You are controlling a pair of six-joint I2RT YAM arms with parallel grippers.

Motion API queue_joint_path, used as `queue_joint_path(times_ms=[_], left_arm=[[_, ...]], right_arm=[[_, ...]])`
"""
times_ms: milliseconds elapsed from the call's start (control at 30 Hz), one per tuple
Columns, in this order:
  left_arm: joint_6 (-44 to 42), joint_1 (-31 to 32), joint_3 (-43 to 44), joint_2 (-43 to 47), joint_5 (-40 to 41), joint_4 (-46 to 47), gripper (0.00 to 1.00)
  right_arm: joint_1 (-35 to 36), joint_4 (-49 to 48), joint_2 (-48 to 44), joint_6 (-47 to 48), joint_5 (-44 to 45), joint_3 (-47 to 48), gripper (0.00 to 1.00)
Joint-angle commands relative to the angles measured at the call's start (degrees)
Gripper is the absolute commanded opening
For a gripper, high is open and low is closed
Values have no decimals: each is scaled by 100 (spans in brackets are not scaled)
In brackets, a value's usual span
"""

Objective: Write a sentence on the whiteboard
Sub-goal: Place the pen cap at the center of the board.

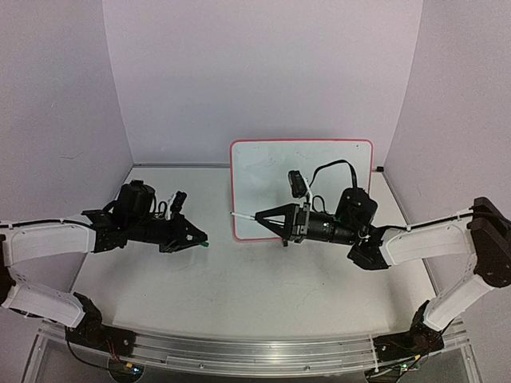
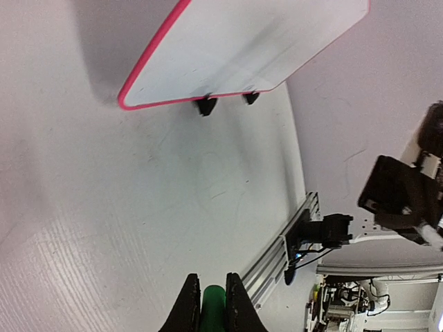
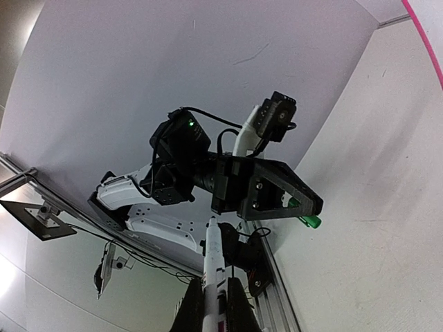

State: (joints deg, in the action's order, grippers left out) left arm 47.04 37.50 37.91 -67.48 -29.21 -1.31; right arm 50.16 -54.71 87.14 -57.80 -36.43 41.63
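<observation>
The small rectangular whiteboard [image 1: 267,171] w/ thin red rounded-corner frame stands upright on two little black clip feet [image 2: 205,105] toward the far edge of the bench [image 1: 239,295], right of centre. Its face reads plain white from above and from the left wrist cam [image 2: 242,48].

The right gripper [image 1: 257,216] hangs low in front of the board's lower-left corner, arm reaching in from the near right corner. Its fingers [image 3: 232,308] are closed tight on a slim white plastic marker [image 1: 242,215], which runs out between them [image 3: 212,252], tip pointing toward the left edge of the bench. In the top view the tip overlaps the red frame, but contact can't be judged from that angle.

The left gripper [image 1: 203,239] sits left of centre, approx. mid-depth, facing the right one, the two well apart. Its fingers [image 2: 188,304] are nearly together, pinching a short green plastic piece [image 2: 213,304], prob. the marker's cap, though it's too small to be sure. It also shows in the right wrist cam [image 3: 311,221].
</observation>
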Motion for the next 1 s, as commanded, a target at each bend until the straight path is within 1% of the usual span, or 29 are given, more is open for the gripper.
queue_joint_path(times_ms=[0, 133, 367, 600, 833, 900, 967], left_arm=[[-271, -5, 145, -405, 42, -201, 0], [-217, 14, 46, -742, -90, 91, 0], [-175, 114, -5, -1281, 48, 105, 0], [-257, 223, 28, -1686, 296, 66, 7], [-348, 336, 185, -2181, 292, 78, 8], [-365, 355, 247, -2241, 296, 73, 11], [-386, 359, 276, -2260, 303, 55, 16]], right_arm=[[-21, 315, -355, 346, 322, -65, 0], [-20, 699, -459, 491, 503, -110, 0], [-19, 1103, -336, 599, 584, 19, 0], [-19, 1389, -403, 707, 710, -41, 0], [-17, 1700, -526, 817, 815, -59, 0], [-21, 1842, -555, 868, 846, -28, 0], [-16, 1972, -594, 922, 912, -11, 0]])
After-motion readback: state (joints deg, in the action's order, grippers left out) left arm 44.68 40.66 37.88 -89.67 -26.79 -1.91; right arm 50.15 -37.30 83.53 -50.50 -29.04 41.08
